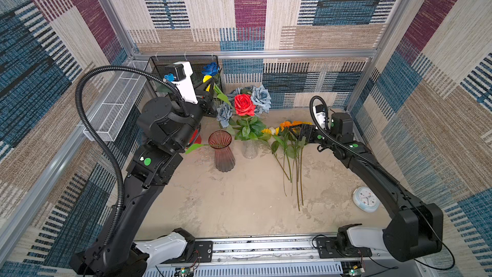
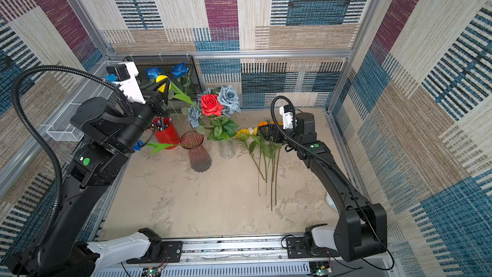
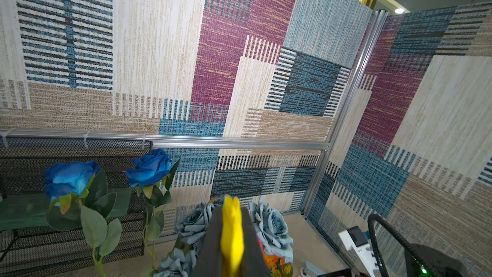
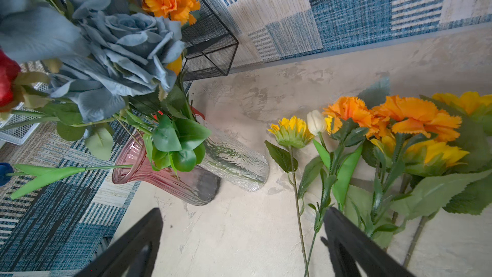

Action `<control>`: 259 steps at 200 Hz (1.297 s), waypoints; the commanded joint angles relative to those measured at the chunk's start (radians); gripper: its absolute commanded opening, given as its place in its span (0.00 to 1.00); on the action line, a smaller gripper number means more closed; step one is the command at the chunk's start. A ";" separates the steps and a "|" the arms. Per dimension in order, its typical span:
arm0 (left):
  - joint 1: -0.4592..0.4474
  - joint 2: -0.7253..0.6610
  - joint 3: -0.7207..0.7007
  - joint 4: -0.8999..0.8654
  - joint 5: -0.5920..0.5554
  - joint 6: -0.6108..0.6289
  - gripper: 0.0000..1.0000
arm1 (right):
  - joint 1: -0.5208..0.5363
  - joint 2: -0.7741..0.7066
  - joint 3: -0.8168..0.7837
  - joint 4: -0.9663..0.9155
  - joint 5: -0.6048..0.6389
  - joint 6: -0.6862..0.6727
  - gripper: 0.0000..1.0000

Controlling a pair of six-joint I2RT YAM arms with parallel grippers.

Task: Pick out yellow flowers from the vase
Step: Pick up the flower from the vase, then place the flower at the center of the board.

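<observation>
Yellow tulip: being gripped by its head, aloft, in the tightly closed left gripper; stem apparently being drawn out of the clear vase. Next: transfer being required to the sunflowers lying beneath the right gripper, which is being held wide and empty.

Matt black metal mesh basket

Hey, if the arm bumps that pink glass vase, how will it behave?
The pink vase stands tall and slim, so a high bump probably tips it. Translucent ribbed glass: likely rigid, slippery, breakable. It holds just a few stems, so it's probably light.
</observation>
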 commanded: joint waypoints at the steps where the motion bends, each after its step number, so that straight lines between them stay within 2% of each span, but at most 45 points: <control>1: 0.001 0.017 0.100 -0.217 0.037 0.082 0.07 | 0.008 -0.015 0.015 0.020 -0.030 -0.027 0.96; 25: 0.002 0.031 0.219 -0.353 0.063 0.115 0.07 | 0.030 -0.031 0.035 0.028 -0.046 -0.059 0.96; 65: 0.002 0.035 0.324 -0.492 0.153 0.104 0.07 | 0.110 -0.065 0.073 0.060 -0.202 -0.187 0.96; 99: 0.001 0.066 0.400 -0.576 0.297 0.070 0.07 | 0.240 -0.109 0.130 0.076 -0.300 -0.326 0.96; 115: 0.002 0.082 0.425 -0.603 0.380 0.052 0.06 | 0.295 -0.118 0.175 0.080 -0.315 -0.335 0.96; 142: 0.001 0.074 0.389 -0.575 0.500 0.025 0.06 | 0.380 -0.106 0.243 0.116 -0.402 -0.307 0.97; 163: 0.000 0.055 0.321 -0.506 0.570 0.002 0.06 | 0.410 -0.044 0.341 0.054 -0.503 -0.291 0.98; 178: 0.002 0.048 0.296 -0.467 0.619 -0.015 0.06 | 0.453 -0.009 0.389 -0.001 -0.504 -0.338 0.98; 198: 0.001 0.046 0.276 -0.416 0.661 -0.043 0.06 | 0.491 0.022 0.401 0.010 -0.486 -0.331 0.98; 237: 0.001 0.057 0.275 -0.362 0.780 -0.079 0.06 | 0.499 0.060 0.407 0.022 -0.467 -0.334 1.00; 259: 0.001 0.064 0.278 -0.365 0.778 -0.081 0.06 | 0.509 0.080 0.422 0.021 -0.490 -0.325 0.91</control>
